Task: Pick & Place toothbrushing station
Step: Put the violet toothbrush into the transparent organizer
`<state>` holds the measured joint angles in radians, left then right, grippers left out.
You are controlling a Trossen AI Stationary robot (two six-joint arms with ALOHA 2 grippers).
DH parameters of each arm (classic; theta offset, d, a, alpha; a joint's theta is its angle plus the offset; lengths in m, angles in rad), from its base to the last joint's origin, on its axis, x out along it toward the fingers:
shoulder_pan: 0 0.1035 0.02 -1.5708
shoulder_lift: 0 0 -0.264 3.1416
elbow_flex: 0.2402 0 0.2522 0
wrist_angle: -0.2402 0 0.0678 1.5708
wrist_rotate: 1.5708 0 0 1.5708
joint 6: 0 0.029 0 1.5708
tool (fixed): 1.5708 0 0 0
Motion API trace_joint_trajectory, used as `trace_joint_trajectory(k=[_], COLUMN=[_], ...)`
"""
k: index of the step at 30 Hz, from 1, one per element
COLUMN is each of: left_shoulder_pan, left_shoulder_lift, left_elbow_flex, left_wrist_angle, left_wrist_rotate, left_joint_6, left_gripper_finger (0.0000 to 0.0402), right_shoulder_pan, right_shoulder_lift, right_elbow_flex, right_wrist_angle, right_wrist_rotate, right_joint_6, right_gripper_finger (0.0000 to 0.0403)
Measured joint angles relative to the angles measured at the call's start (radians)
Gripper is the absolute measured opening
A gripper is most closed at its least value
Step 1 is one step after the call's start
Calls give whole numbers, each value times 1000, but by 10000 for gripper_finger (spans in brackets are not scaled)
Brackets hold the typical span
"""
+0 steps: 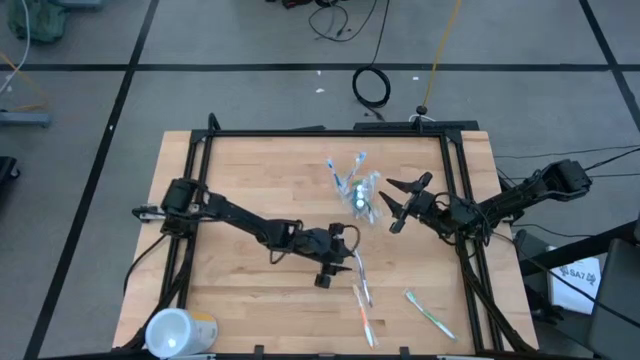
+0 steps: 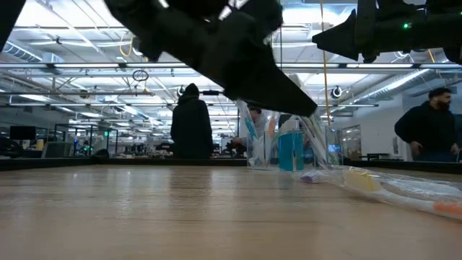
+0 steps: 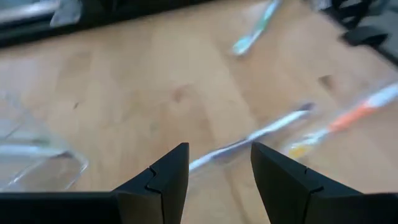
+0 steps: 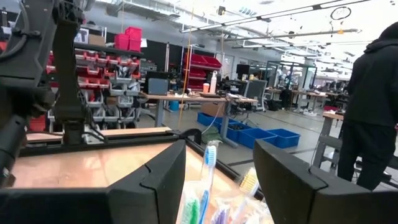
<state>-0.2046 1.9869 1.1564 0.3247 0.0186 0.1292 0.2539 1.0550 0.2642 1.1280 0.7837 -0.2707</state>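
Observation:
A clear plastic cup (image 1: 366,196) stands upright mid-table with toothbrushes and a blue tube (image 2: 291,150) in it. Three toothbrushes lie flat on the wood near the front edge: purple-white (image 1: 358,272), orange (image 1: 366,312) and green (image 1: 430,312). My left gripper (image 1: 345,250) hovers open above the table. In its wrist view the purple-white toothbrush (image 3: 261,134) runs across the gap between its fingers (image 3: 219,155), below them. My right gripper (image 1: 400,205) is open and raised just right of the cup. The brush heads (image 4: 209,163) show between its fingers.
A large white and yellow cylinder (image 1: 180,330) lies at the front left corner. A black frame (image 1: 330,131) borders the table's far side and flanks. The wood on the left half is bare. People stand in the room beyond the table (image 2: 191,123).

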Motion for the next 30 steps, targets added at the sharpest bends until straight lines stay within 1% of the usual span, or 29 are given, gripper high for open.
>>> trace_joint_trajectory(k=[2,4,9,13,16,23,26,30], left_shoulder_pan=[14,33,86,116,120,105,104,105], left_shoulder_lift=[18,33,54,57,57,92,105,115], left_elbow_flex=[40,66,78,79,79,78,78,79], left_wrist_angle=[-67,-134,-148,-189,-197,-198,-212,-189], left_wrist_rotate=[-20,-30,-59,-68,-66,-72,-82,-105], left_joint_6=[-35,-126,-434,-582,-630,-666,-659,-662], left_gripper_finger=[179,179,179,179,179,179,179,179], right_shoulder_pan=[0,0,0,0,0,0,0,0], right_shoulder_lift=[0,0,0,0,0,0,0,0], right_elbow_flex=[0,0,0,0,0,0,0,0], right_wrist_angle=[-3,-4,-10,-12,-11,-10,-11,-13], right_wrist_rotate=[0,0,1,1,1,0,0,1], right_joint_6=[0,-1,-2,-2,-2,-2,-2,-2], right_gripper_finger=[183,183,183,183,183,183,183,183])
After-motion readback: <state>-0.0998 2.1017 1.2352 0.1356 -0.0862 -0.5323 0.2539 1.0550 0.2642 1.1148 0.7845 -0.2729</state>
